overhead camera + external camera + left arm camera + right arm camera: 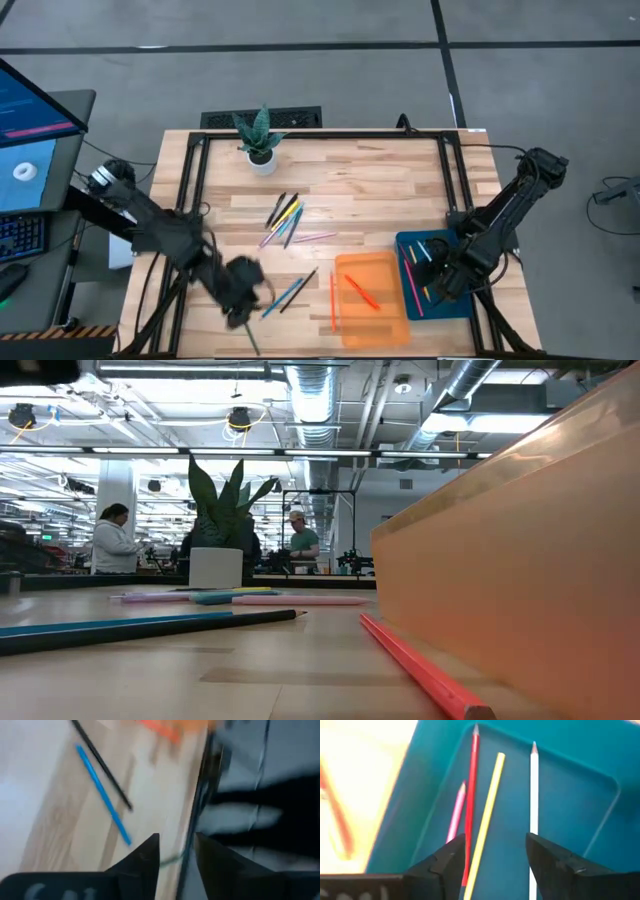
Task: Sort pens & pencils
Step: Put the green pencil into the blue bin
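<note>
Nearest the low camera lies a thin red pencil (425, 675), touching the flat orange plastic tray (520, 560). More pens and pencils (285, 220) cluster at the high view's centre; four sticks (485, 815) lie in the flat blue tray (570, 795). Over it, lower right, the right gripper (495, 855) is spread wide, empty. Lower left, the left gripper (176, 852) stands narrowly parted, empty.

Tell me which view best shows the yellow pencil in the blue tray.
The right wrist view: the yellow pencil lies in full colour on the blue tray, between the open fingers of the right gripper. The high view shows only a tiny yellow streak there. The low and left wrist views miss it.
</note>
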Motion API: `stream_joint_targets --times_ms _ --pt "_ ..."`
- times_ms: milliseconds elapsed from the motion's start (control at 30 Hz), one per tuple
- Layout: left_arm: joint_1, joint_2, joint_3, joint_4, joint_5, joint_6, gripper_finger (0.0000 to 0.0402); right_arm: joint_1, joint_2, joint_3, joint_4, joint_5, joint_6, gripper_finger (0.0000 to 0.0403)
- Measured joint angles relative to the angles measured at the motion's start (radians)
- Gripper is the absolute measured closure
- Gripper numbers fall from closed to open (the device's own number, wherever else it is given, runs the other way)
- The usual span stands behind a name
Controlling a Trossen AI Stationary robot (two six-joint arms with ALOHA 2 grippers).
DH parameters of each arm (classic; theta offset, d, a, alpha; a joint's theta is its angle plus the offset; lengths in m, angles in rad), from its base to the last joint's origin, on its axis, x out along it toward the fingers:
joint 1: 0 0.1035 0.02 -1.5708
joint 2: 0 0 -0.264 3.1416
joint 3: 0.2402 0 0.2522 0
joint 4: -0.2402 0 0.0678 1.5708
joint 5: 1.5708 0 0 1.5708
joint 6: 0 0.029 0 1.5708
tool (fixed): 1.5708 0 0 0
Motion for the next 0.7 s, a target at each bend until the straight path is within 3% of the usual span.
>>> stream_joint_targets --times_ms 167,367,700 --pt "-0.119 0.121 -0.001 0.034 0.074 0.23 0.0263 0.0 -0.005 0.0 0.007 0.009 -0.024 0.017" --pt "-0.15 0.218 -0.001 0.011 0.157 0.318 0.0226 0.0 -0.005 0.0 0.028 0.006 -0.024 0.0179" --pt "-0.119 0.236 -0.005 -0.009 0.08 0.592 0.0141 0.0 -0.005 0.0 0.069 0.003 -0.015 0.0181"
